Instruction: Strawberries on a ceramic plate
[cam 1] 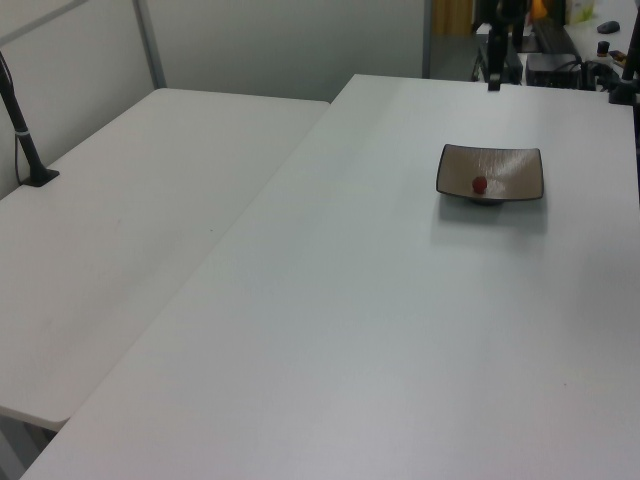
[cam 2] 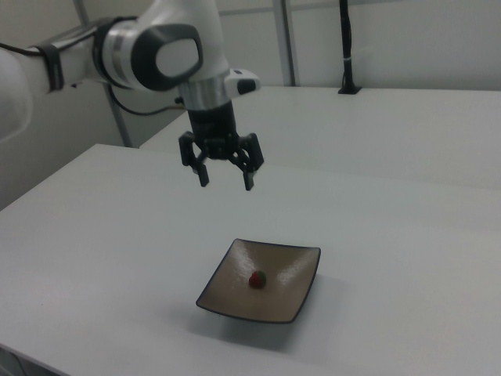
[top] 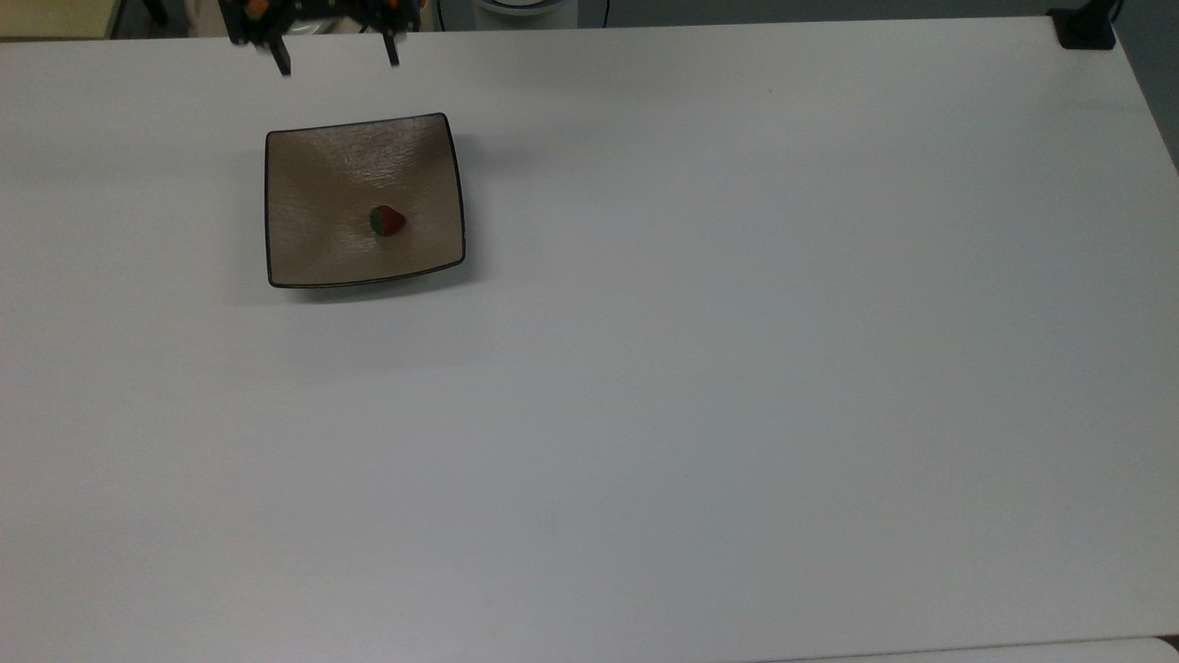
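No writing, label, brand, number or sign can be read in any view; if the arm carries small markings, they are too indistinct to make out.

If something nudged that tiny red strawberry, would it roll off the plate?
Probably not. The tiny red strawberry looks rounded, so it might roll a little, but it sits in the dished middle of the square tan-brown ceramic plate, whose upturned edges would likely stop it.
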{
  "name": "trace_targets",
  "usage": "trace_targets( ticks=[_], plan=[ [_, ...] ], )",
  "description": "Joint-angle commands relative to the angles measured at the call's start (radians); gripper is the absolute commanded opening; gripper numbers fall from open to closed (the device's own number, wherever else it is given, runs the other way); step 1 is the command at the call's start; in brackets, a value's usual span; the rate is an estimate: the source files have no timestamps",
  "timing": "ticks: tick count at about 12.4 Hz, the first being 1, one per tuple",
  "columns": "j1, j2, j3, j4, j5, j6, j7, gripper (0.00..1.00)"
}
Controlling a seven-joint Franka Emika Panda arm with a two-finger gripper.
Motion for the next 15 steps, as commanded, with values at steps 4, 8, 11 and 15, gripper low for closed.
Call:
trace_targets(
  ticks=[4, 8, 11, 15],
  plan=[
    [0.097, -0.054, 0.003, 0.045, 0.046, -0.096, 0.2, 1.0],
    [0.119, -0.053, 0.084, 0.05, 0.059, -0.075, 0.293, 1.0],
    [0.16, -0.053, 0.087, 0.042, 0.059, -0.028, 0.283, 1.0],
    [0.166, -0.044, 0.084, 0.01, 0.098, 0.116, 0.199, 1.0]
  ],
)
